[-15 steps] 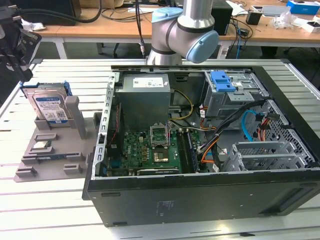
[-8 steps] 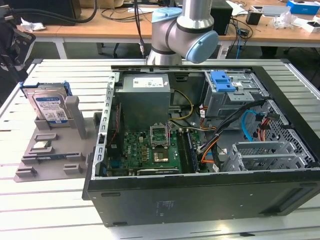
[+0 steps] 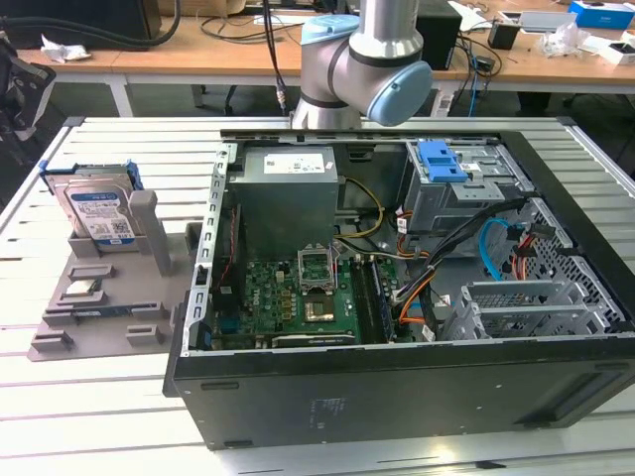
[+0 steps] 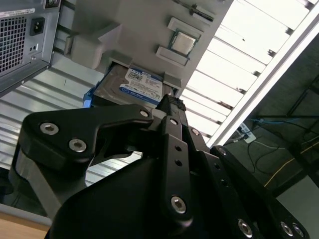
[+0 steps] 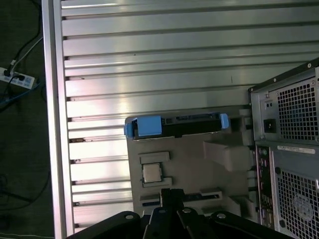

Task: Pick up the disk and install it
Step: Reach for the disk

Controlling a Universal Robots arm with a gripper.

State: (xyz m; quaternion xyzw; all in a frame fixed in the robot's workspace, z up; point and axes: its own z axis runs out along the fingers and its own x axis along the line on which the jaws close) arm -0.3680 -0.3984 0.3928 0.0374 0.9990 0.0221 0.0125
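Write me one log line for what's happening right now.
disk: propped in grey holder | gripper: apart from disk | install: not yet done

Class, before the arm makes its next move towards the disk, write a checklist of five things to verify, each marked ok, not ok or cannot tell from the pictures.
1. Disk seated tilted in the grey holder, label showing: ok.
2. Gripper has hold of the disk: not ok; in the first wrist view it is apart from it.
3. Computer case open, inside exposed: ok.
4. Drive cage free to take a drive: cannot tell.
5. Cables beside the cage out of the way: cannot tell.
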